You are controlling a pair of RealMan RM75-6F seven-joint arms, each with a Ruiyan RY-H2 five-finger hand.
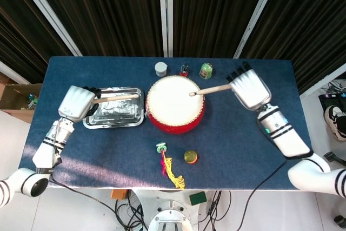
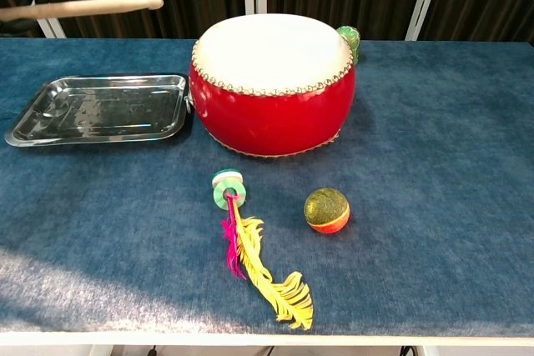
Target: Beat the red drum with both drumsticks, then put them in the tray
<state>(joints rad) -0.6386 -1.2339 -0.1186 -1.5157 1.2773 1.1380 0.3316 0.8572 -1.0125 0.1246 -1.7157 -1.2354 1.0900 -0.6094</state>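
The left hand (image 1: 77, 103) is gripping a drumstick (image 1: 114, 97) near the table's left edge, its arm reaching in from the front-left corner, and the stick is pointing level toward the drum with its tip hanging over the tray (image 1: 115, 120). In the chest view this left drumstick (image 2: 79, 7) is floating well above the tray (image 2: 100, 107), clear of it. The right hand (image 1: 250, 89) is wrapping the butt of the second drumstick (image 1: 210, 90), its back turned up to the head camera and its forearm running off toward the front-right corner; that stick's tip is lying over the right part of the drumhead, though contact cannot be judged. The red drum (image 1: 175, 104) is sitting at the table's middle, nearer the back edge, just right of the tray. A feathered shuttlecock (image 2: 254, 260) and a small ball (image 2: 326, 210) are lying near the front edge.
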